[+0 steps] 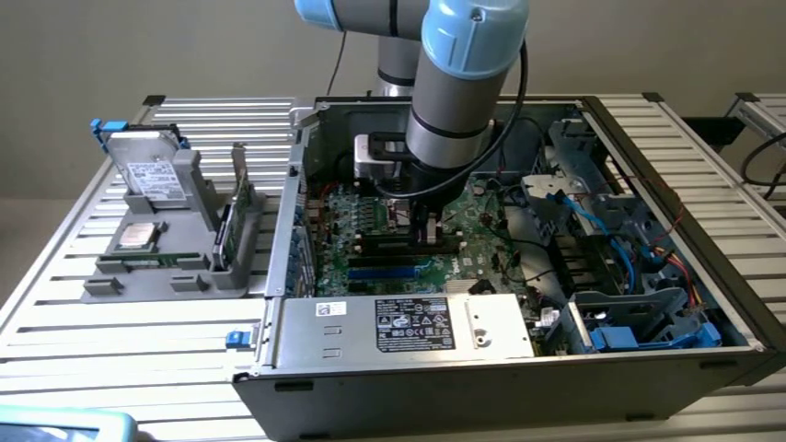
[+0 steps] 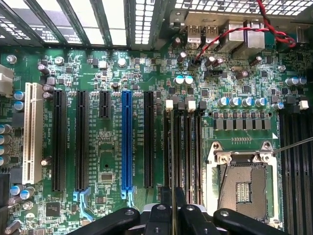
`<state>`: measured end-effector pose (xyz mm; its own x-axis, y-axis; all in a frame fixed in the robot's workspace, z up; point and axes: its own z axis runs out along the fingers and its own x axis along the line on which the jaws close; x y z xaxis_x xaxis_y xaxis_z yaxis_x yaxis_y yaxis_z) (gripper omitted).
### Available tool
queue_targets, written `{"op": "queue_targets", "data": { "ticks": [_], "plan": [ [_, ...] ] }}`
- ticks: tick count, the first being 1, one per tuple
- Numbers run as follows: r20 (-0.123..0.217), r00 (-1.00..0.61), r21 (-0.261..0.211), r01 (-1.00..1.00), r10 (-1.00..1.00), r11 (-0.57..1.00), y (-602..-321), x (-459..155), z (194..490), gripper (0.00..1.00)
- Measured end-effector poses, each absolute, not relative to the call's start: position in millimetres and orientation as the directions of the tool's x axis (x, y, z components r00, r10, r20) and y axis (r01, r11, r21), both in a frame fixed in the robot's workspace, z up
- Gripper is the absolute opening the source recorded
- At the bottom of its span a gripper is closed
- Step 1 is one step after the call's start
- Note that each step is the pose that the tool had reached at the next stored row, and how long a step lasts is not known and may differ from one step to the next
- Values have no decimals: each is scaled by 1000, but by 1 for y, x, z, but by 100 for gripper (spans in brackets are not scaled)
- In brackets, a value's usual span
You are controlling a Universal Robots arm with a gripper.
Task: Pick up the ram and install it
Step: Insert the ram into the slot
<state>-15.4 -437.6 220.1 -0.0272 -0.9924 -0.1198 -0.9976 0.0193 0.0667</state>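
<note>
My gripper (image 1: 415, 230) reaches down into the open computer case (image 1: 687, 184), just above the green motherboard (image 1: 368, 244). In the wrist view its two dark fingers (image 2: 164, 205) are shut on the ram (image 2: 172, 147), a thin stick seen edge-on. The stick runs lengthwise over the black memory slots (image 2: 188, 147) and lines up with the one nearest the expansion slots. I cannot tell whether it touches the slot.
The empty processor socket (image 2: 244, 181) lies beside the memory slots; a blue expansion slot (image 2: 126, 142) and black ones lie on the other side. Cables (image 1: 614, 239) crowd the case's right. Outside, a grey fixture (image 1: 172, 276) holds a hard drive (image 1: 154, 175), a silver chip (image 1: 135, 237) and an upright card (image 1: 239, 212).
</note>
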Motion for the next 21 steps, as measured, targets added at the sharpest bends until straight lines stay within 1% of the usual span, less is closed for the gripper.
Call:
{"op": "queue_targets", "data": {
  "ticks": [2, 4, 6, 7, 11, 21],
  "plan": [
    [-120, -27, 67, -998, -992, 19, -438, -15, 220, 16],
    [-120, -27, 67, -998, -992, 19, -438, -15, 220, 28],
    [-120, -27, 67, -998, -992, 19, -438, -15, 220, 28],
    [-120, -27, 67, -998, -992, 19, -438, -15, 220, 35],
    [-113, -27, 67, -998, -993, 20, -437, -15, 222, 35],
    [-60, -27, 68, -997, -998, 23, -436, -15, 242, 35]
  ]
}}
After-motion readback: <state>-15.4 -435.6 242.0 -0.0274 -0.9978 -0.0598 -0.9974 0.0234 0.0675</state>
